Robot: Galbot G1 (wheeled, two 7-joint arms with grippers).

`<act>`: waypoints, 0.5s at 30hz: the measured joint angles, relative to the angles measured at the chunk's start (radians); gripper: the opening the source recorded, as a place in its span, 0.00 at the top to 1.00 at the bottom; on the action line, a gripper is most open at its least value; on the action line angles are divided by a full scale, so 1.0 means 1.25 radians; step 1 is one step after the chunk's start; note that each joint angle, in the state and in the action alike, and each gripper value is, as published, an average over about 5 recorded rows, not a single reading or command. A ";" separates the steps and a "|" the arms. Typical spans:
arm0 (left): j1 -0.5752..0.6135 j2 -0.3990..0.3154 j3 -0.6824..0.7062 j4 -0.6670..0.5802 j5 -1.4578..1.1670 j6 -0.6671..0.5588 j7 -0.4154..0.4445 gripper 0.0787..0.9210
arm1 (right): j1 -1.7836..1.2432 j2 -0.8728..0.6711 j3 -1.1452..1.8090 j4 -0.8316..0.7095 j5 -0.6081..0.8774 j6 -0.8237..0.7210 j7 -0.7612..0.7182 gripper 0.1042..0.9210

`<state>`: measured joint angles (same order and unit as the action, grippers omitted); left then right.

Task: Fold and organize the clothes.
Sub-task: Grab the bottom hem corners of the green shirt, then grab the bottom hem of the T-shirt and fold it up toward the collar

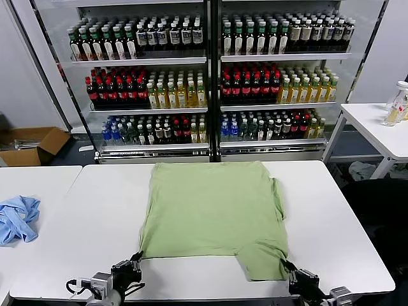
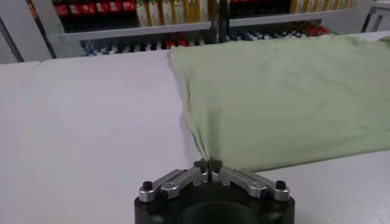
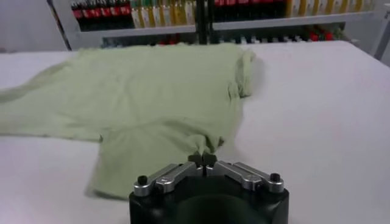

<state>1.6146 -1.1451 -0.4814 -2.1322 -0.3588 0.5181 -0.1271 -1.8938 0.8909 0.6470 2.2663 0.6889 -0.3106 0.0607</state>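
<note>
Green polo shirt [image 1: 210,213] lies flat on white tabletop [image 1: 95,217], plain side up; collar, buttons, print hidden. Left hand [image 2: 208,164] pinched shut on shirt's near left corner; right hand [image 3: 202,159] pinched shut on near right sleeve edge. Both arms mostly cut off in head view. Blue cloth [image 1: 16,218] well left of left hand.

A crumpled light blue cloth [image 1: 16,218] lies on a second white surface [image 1: 38,185], well to the left of the left tool. Beyond both tools, glass-fronted shelves [image 1: 210,57] hold rows of bottled drinks [image 1: 185,92] with red, yellow, blue and dark labels. An open cardboard box [image 1: 32,145] sits on the floor at far left; a side table [image 1: 376,127] at far right carries clear bottles [image 1: 396,105].
</note>
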 measured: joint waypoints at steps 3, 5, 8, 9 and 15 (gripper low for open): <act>0.026 0.016 -0.010 -0.030 -0.001 0.007 -0.005 0.99 | -0.043 0.003 0.027 0.022 -0.003 -0.007 -0.016 1.00; 0.049 0.026 -0.017 -0.051 0.000 0.013 -0.009 0.99 | -0.073 0.005 0.044 0.038 -0.006 -0.012 -0.027 1.00; 0.089 0.042 -0.027 -0.083 -0.001 0.021 -0.018 0.99 | -0.114 0.008 0.065 0.062 -0.009 -0.018 -0.040 1.00; 0.105 0.047 -0.031 -0.093 -0.002 0.024 -0.021 0.99 | -0.126 0.008 0.072 0.070 -0.009 -0.020 -0.043 1.00; 0.200 0.074 -0.054 -0.158 -0.004 0.033 -0.045 0.99 | -0.168 0.002 0.106 0.118 -0.002 -0.027 -0.052 1.00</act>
<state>1.8642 -1.0520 -0.5494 -2.3300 -0.3643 0.5599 -0.1829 -2.1043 0.8928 0.7795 2.4143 0.6865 -0.3440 -0.0045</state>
